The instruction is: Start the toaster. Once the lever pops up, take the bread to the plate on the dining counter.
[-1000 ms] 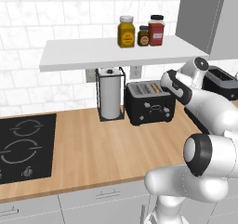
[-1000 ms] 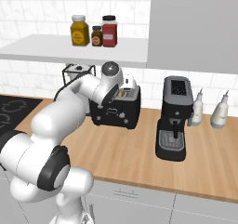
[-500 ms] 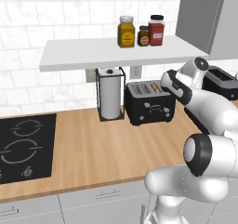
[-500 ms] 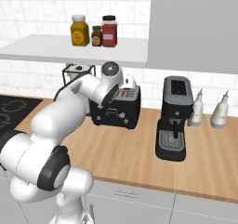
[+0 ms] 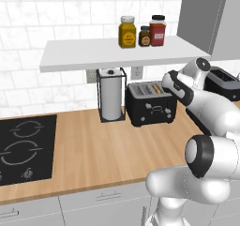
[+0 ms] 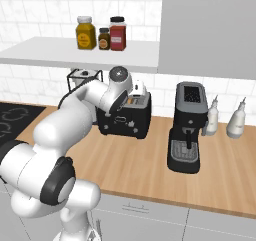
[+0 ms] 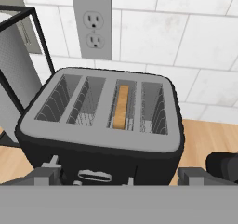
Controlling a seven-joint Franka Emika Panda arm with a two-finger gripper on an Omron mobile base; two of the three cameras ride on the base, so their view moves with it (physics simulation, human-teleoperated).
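Four slots atop toaster (image 7: 100, 125), bread (image 7: 121, 107) sunk in third from left. Toaster at counter's (image 5: 103, 150) back edge by wall. Gripper (image 7: 120, 174) above front, jaws spread wide, grasping nothing.

My two base cameras sit behind me, looking forward and down over the wall counter (image 5: 93, 150) — the left one has my arm rising at its lower right, the right one at its lower left. Both share the toaster (image 5: 151, 103) (image 6: 125, 116) and the shelf (image 5: 117, 51) (image 6: 80, 52). My hand camera hangs close above the toaster (image 7: 104, 121), facing the tiled wall (image 7: 195, 42).
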